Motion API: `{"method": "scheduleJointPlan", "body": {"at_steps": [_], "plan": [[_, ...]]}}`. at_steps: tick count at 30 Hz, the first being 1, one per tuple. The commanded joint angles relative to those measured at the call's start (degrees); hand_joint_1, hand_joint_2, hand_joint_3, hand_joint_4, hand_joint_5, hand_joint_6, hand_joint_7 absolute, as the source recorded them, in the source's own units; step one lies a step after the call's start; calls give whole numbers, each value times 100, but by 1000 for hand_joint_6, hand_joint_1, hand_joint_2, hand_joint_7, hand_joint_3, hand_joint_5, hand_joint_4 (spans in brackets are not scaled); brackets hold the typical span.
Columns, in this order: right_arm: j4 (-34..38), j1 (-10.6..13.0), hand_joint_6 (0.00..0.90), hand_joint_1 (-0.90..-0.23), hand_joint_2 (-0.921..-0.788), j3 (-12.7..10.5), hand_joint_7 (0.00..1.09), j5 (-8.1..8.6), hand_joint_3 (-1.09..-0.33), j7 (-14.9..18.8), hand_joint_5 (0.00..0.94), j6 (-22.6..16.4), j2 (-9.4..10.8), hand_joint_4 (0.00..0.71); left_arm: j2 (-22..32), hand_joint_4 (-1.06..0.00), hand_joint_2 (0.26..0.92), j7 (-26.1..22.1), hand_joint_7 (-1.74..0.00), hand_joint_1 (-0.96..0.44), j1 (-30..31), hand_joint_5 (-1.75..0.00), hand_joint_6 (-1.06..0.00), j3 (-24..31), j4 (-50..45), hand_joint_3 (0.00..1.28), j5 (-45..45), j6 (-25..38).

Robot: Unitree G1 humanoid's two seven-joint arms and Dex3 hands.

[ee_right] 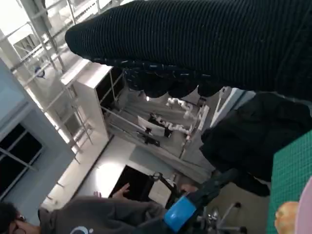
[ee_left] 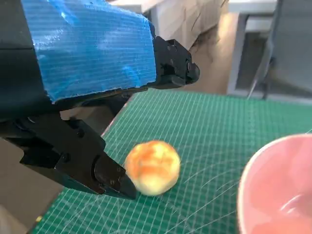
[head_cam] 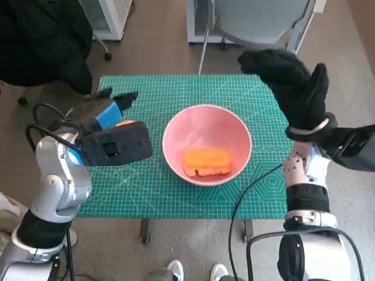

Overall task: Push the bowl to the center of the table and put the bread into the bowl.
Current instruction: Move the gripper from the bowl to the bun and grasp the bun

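The pink bowl point(head_cam: 207, 143) stands near the middle of the green mat, and an orange piece of bread point(head_cam: 207, 162) lies inside it. On the mat left of the bowl point(ee_left: 278, 190) sits a round golden bread roll point(ee_left: 152, 167), half hidden in the head view point(head_cam: 125, 123). My left hand point(head_cam: 108, 114) hovers over the roll with its fingers apart. One black finger point(ee_left: 105, 175) lies right beside the roll and the other reaches above it, so the hand grips nothing. Above the table's right side my right hand point(head_cam: 293, 88) is raised, fingers spread and empty.
The green cutting mat point(head_cam: 176, 193) covers the small table. A grey chair point(head_cam: 258, 17) stands behind it, and a black garment point(head_cam: 41, 41) lies at the back left. A person's shoes point(head_cam: 193, 270) show at the front edge. A person point(ee_right: 97, 214) sits off to the left side.
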Motion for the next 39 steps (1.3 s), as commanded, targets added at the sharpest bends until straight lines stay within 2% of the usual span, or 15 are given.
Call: {"method": "scheduleJointPlan", "body": {"at_steps": [1,7,17,30,31,32,33,34,35,39], "plan": [[-17,56,329,-710,-921,-1,8,-26,-848,-35,1,49,-20,263,-80,-27,698,80,-1,69,-242,0,-216,-159,426,6,75,-1],[-34,65,329,-711,-921,2,8,-29,-847,-49,2,49,-19,266,-170,-16,699,102,0,53,-504,0,-216,-387,1069,6,153,34],[-82,98,331,-711,-921,25,8,-42,-845,-75,3,40,-7,269,-287,-33,696,164,0,-47,-926,-6,-214,-758,2025,4,250,-59],[-249,192,331,-714,-921,70,8,-56,-844,-129,2,61,-31,270,-514,-111,703,315,-1,-171,-1521,-24,-214,-1158,3562,6,176,-696],[-256,201,331,-713,-921,70,8,-58,-844,-130,2,57,-40,270,-552,-159,701,350,-1,-159,-1563,-624,-218,-1170,3708,11,156,-751],[-265,209,331,-713,-921,71,8,-58,-844,-132,2,55,-45,270,-580,-170,700,376,0,-154,-1595,-849,-219,-1178,3814,13,141,-793],[-276,216,331,-713,-921,73,8,-59,-844,-137,2,57,-51,270,-614,-186,700,410,0,-148,-1633,-1172,-220,-1184,3938,16,121,-835],[-288,221,331,-712,-921,76,8,-61,-845,-143,1,61,-55,270,-648,-240,698,437,-2,-138,-1672,-1379,-225,-1190,4056,16,106,-868],[-302,228,330,-710,-921,79,8,-62,-846,-149,1,65,-56,269,-673,-282,697,458,-3,-127,-1702,-1511,-230,-1195,4144,16,94,-895],[-370,262,330,-707,-921,95,7,-69,-848,-173,1,70,-57,269,-743,-342,698,504,-6,-112,-1789,-1685,-238,-1229,4384,15,82,-952]]}}
